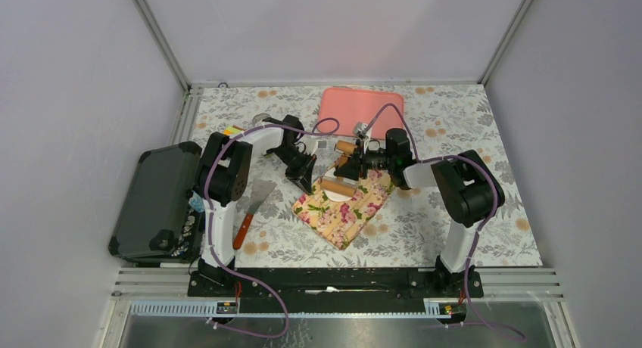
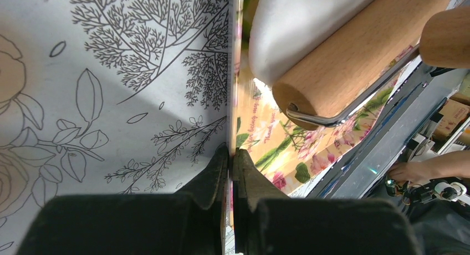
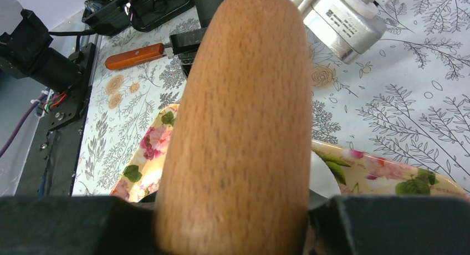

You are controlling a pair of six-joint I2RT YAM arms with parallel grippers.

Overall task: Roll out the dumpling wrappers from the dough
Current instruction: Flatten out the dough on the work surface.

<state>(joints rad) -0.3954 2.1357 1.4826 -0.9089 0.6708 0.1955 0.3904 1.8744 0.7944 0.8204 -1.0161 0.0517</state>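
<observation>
From above, the dough [image 1: 338,197] lies on the flowery board [image 1: 341,219] in the middle of the surface [image 1: 454,204], with the rolling pin [image 1: 338,186] right on top of it. I think the rolling is only partly done, and I see no round wrappers cut yet. A scraper [image 1: 253,204], a pink tray [image 1: 362,106] and a black case [image 1: 151,200] sit around, none in the way. From the left wrist, the left gripper [image 2: 230,155] has its jaws pinched tight on the board's edge, and the dough looks thick. From the right wrist, the right gripper [image 3: 233,210] has its jaws squeezing the pin's wooden handle [image 3: 238,100], which hides most of the dough.
</observation>
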